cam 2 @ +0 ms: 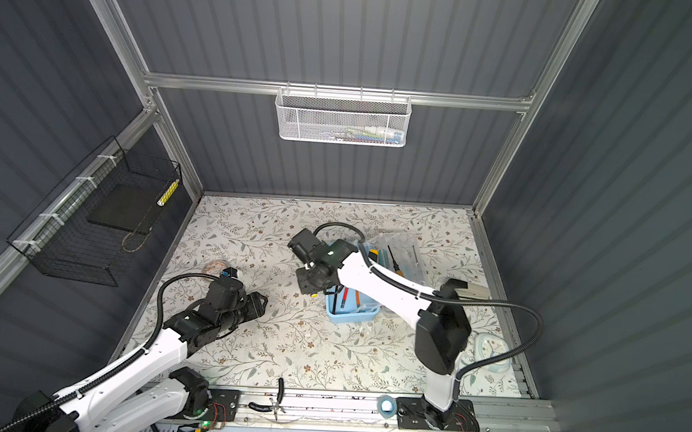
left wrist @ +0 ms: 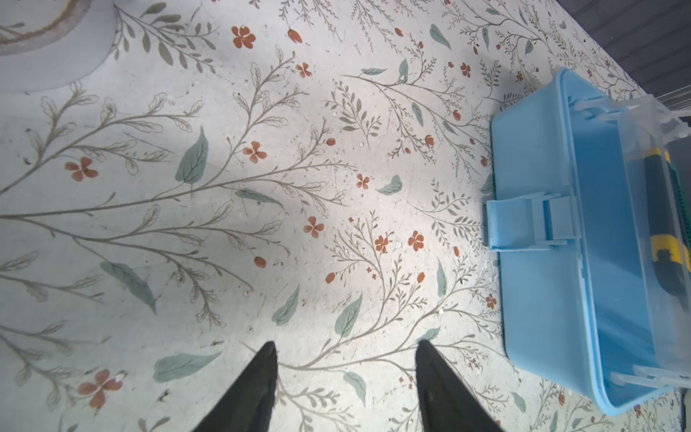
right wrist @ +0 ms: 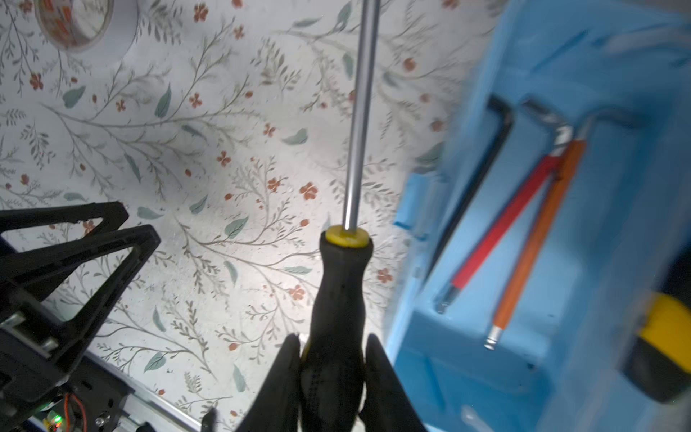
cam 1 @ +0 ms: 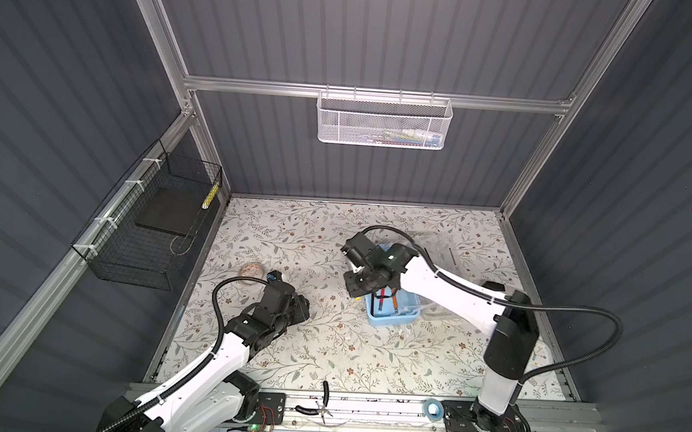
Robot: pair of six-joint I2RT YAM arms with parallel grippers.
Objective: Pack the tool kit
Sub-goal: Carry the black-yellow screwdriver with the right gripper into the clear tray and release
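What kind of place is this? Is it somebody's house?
Probably not a house; it looks like a robot test booth. A white left arm and right arm are mounted on a rail, and grey walls on a metal frame box in the flowery table.

The case (left wrist: 542, 299) is light blue, the table cover (left wrist: 261, 187) white printed with grey-green leaves and rust-red flowers, the screwdriver (right wrist: 338, 299) black-handled with a yellow collar and silvery shaft, alongside a black hex key (right wrist: 471, 194), a red hex key (right wrist: 503, 224), an orange hex key (right wrist: 538, 235) and a yellow-and-black utility knife (left wrist: 662, 213).
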